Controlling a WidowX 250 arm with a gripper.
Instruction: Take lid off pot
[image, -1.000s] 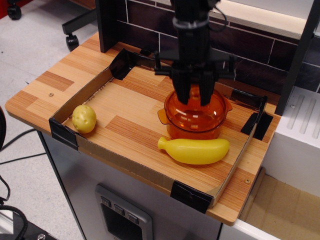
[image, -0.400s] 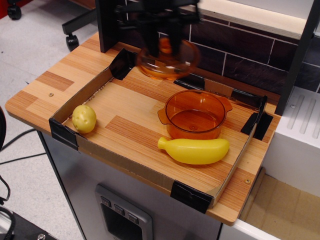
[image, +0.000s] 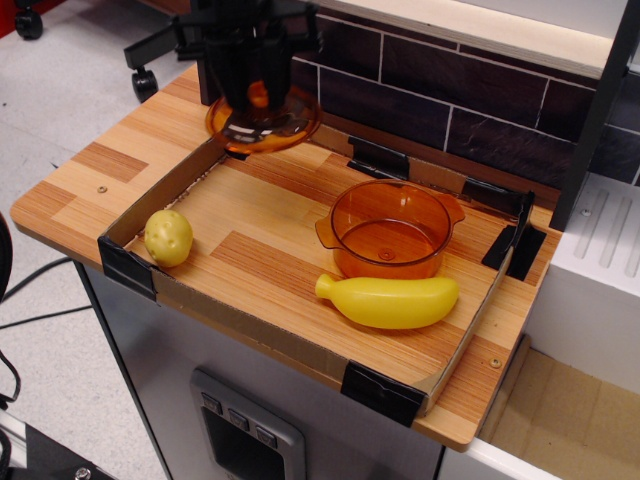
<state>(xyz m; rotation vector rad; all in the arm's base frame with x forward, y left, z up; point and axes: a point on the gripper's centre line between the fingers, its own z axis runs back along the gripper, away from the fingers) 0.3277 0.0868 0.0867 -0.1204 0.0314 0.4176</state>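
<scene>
- The black robot gripper (image: 258, 95) hangs over the far left corner of the tray, its dark fingers clenched on the lighter orange knob of the round, domed, translucent orange plastic lid (image: 263, 123). The knob is half hidden between the fingers, so how squarely they pinch it is hard to judge.
- The lid is held in the air, well apart from the pot, roughly level, above the back-left edge of the boxed area.
- It looks thin and light, a stiff toy shell that should not sag. The glossy plastic is probably slippery, and the small central knob seems the only sensible place to hold it; the rim would be awkward for narrow fingers.
- The small, deep, translucent orange plastic pot (image: 389, 230) stands open and upright near the right side, its two little side handles showing.
- A yellow plastic banana (image: 388, 300) lies just in front of the pot, touching or nearly so.
- A small yellow toy potato (image: 168, 236) sits at the left edge.
- All of this rests in a low cardboard-walled tray (image: 300, 345) on the wooden table (image: 90, 170).
</scene>
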